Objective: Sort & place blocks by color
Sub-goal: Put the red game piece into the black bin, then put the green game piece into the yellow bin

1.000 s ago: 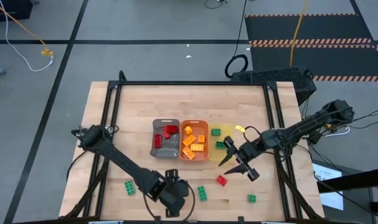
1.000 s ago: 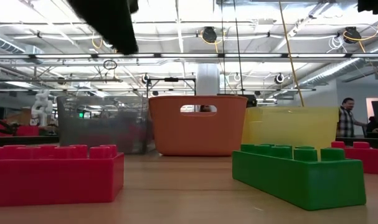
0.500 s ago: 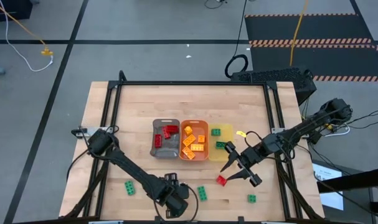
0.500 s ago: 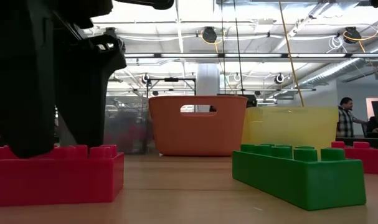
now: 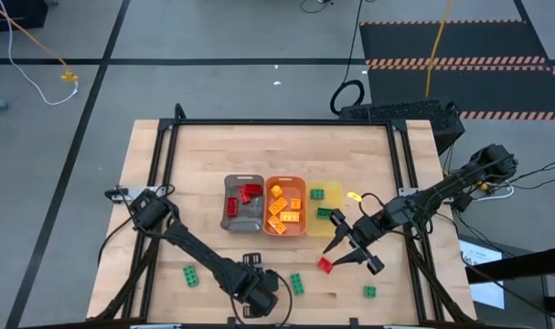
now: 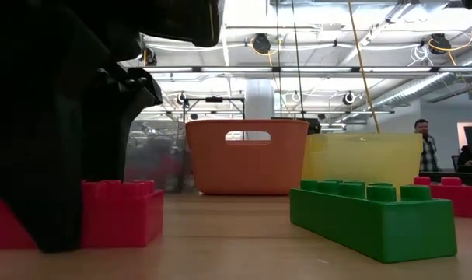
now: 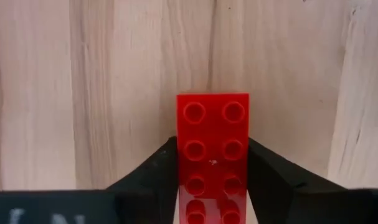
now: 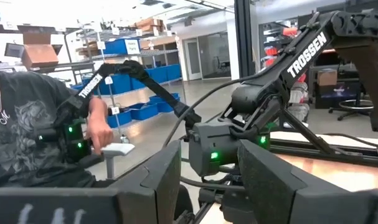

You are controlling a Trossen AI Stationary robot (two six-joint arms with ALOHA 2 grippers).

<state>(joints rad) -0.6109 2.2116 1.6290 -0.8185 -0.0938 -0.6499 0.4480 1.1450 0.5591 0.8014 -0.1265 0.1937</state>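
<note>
A red eight-stud block (image 7: 212, 143) lies flat on the wood near the table's near edge. My left gripper (image 7: 212, 163) is shut on it; in the high view the left gripper (image 5: 254, 291) hides it. The low view shows that block (image 6: 123, 214) half behind the left gripper (image 6: 57, 155). My right gripper (image 5: 337, 254) hovers open beside another red block (image 5: 325, 265), right of centre; in its own wrist view the right gripper (image 8: 207, 180) holds nothing. Loose green blocks (image 5: 296, 283) (image 5: 190, 274) (image 5: 369, 291) rest flat on the table. My left gripper pinches the red block by its two long sides (image 7: 184, 163), one finger (image 7: 157, 171) on each, near one short end. The fingers come from above, pointing down. The block's underside stays flat on the table (image 7: 101, 93).
Three trays stand side by side mid-table: grey (image 5: 231, 187) with red blocks, orange (image 5: 300, 183) with orange blocks, yellow (image 5: 336, 196) with two green blocks. A black frame (image 5: 277, 122) rims the table. A person (image 8: 27, 124) sits beyond the near side.
My left gripper has come down from above onto the red block at the near edge, its fingers now at table height on either side; the block has slid slightly sideways. My right gripper has moved a little toward the near edge, closer to the other red block.
</note>
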